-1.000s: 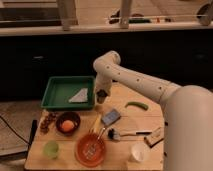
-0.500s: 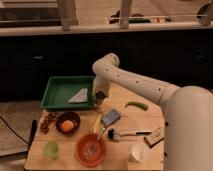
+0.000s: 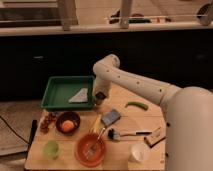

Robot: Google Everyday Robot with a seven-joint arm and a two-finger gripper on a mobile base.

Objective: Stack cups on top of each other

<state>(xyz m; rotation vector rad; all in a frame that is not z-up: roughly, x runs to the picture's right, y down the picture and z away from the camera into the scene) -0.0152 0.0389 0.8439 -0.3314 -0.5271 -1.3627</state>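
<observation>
the gripper (image 3: 99,96) hangs at the right edge of the green tray (image 3: 60,92), its fingers closed together; i cannot tell if they hold something. the pale green cup (image 3: 51,149) stands at the table's (image 3: 145,120) front left corner, about 7 o'clock from the gripper and well apart from it. the orange bowl (image 3: 90,149) with a whisk is at 6 o'clock, the dark bowl (image 3: 68,121) at 8 o'clock. a white cup (image 3: 138,153) stands at 5 o'clock.
</observation>
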